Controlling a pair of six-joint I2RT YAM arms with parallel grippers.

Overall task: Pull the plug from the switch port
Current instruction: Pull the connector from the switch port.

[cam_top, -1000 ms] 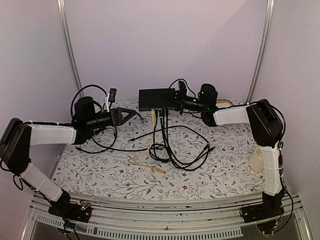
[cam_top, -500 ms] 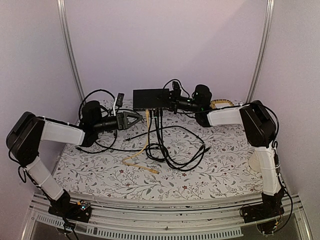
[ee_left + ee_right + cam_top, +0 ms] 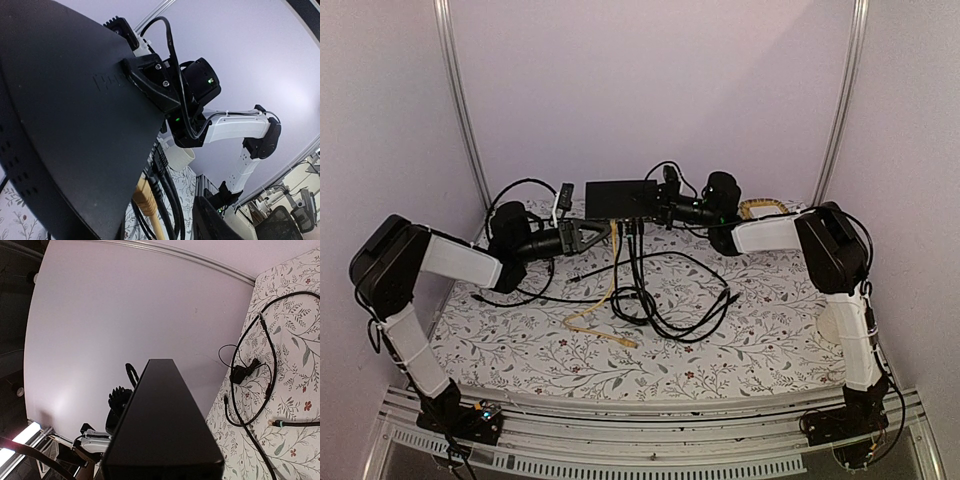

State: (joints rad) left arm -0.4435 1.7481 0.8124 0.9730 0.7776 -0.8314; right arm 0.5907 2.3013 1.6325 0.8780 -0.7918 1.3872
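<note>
Up at the back of the table (image 3: 770, 330), held clear of the cloth: the switch (image 3: 620, 197), long axis running left to right, port edge turned toward the arm bases. Gripped at its right end by the right gripper (image 3: 666, 207), clenched hard on the casing, plain from both wrist views. Hanging from the port edge: a yellow cable (image 3: 610, 265) at the left, black cables (image 3: 642, 270) bunched just beside it toward the middle. Pointing in from the left, about level with that edge: the left gripper (image 3: 600, 234), jaws parted, nothing pinched between them, tips just beside the top of the yellow cable where its plug (image 3: 145, 196) sits in the port. Target just right of the left claw's tips, a touch farther back. Looks like the left arm's pull to make: nearer the ports and free, with the right one serving as anchor. Calls for closing on the plug body rather than the cable, then drawing toward the near edge, straight out of the port, square across the switch's long axis. Cannot tell from here which way the latch tab faces.
</note>
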